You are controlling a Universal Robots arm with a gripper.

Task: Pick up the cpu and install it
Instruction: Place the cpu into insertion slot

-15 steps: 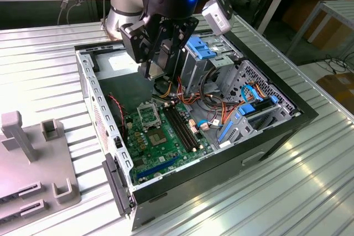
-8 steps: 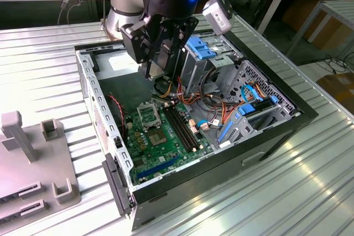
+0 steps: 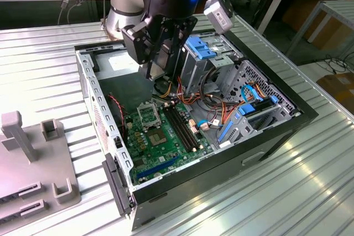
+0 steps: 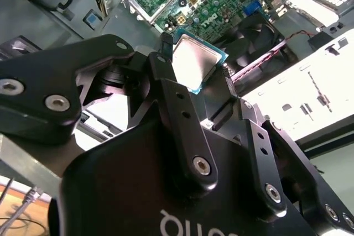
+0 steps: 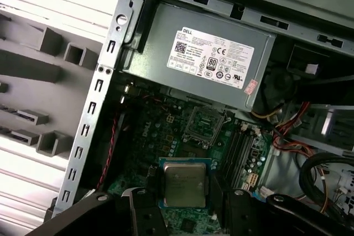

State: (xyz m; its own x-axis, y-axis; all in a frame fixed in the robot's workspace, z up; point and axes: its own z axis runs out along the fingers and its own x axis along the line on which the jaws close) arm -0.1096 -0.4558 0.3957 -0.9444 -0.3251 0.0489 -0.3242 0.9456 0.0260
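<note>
My gripper hangs over the open computer case and is shut on the cpu, a small square chip with a dull grey metal top and a green edge. Both wrist views show the cpu clamped by its edges between the two black fingers, above the board and not touching it. The green motherboard lies on the case floor. Its open silver socket frame sits below the gripper, a little toward the near side. In the first wrist view the socket frame lies just beyond the held chip.
The grey power supply fills the case's far end. A drive cage with blue clips and bundled cables stand at the exterior view's right. Black memory slots run beside the socket. A grey fixture sits outside the case wall.
</note>
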